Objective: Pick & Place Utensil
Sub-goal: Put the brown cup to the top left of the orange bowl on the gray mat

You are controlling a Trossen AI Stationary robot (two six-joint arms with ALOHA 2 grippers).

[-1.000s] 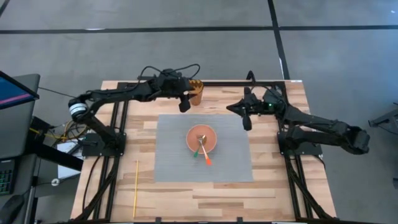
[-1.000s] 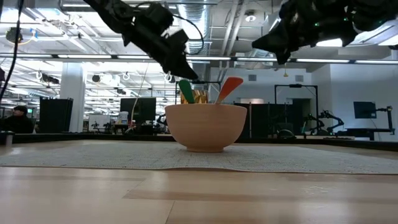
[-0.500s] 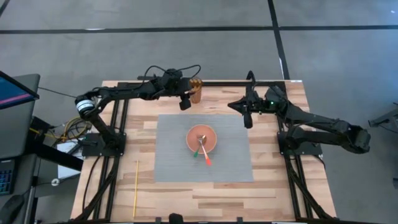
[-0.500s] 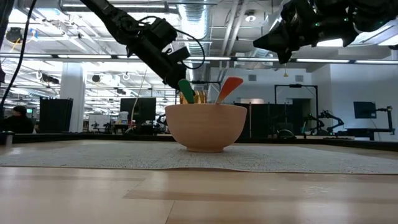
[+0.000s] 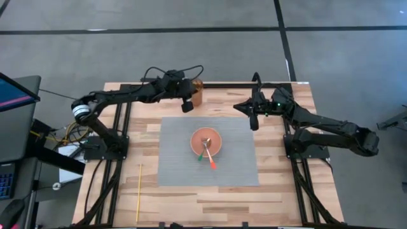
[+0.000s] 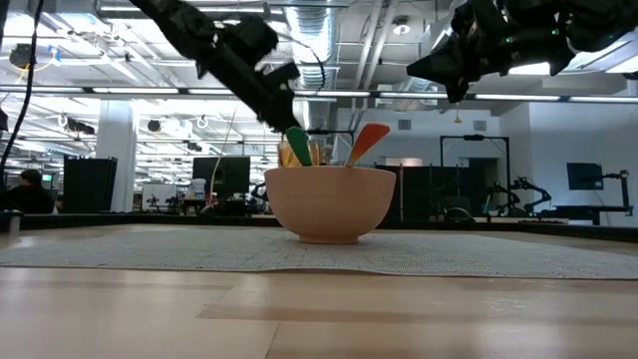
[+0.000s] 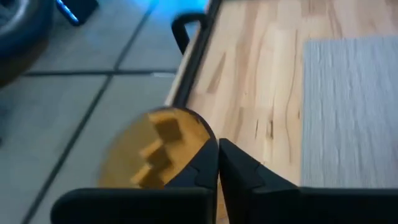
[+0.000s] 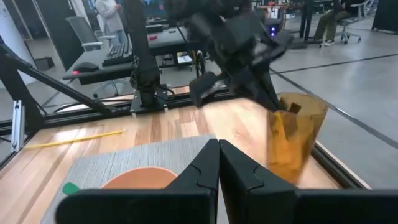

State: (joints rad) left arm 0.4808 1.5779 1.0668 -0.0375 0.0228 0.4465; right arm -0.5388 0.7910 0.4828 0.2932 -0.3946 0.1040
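**Right gripper closed and empty, left gripper holding an amber cup, utensils resting in the bowl**

On the light wooden table [image 5: 280,184], a grey woven mat [image 5: 178,159] spread across the middle. At the mat's centre, a round terracotta-coloured bowl [image 5: 206,142], upright. Inside the bowl, two spoon-like utensils leaning on the rim: a green-handled utensil [image 5: 201,154] and an orange-handled utensil [image 5: 210,161], handles poking out over the near edge and crossing close to one another. In the low view, both handles standing up above the bowl's rim, green to one side, orange to the other.

Left gripper [image 5: 187,105] held above the table's far edge, off the mat, fingers closed on the rim of a translucent amber cup [image 5: 196,94]. Well apart from the bowl and its utensils. At the cup's mouth, pale blocky shapes, seen from the left wrist camera; whether contents or part of the cup itself, not clear.

Right gripper [image 5: 253,121] hanging over the mat's far right corner, raised above the table, fingers clenched on nothing. Utensils lying near but clear of these jaws, lower and toward the table's middle.

Near the table's front left edge, a thin yellow stick [image 5: 138,192] lying flat on the bare wood, well away from everything else.
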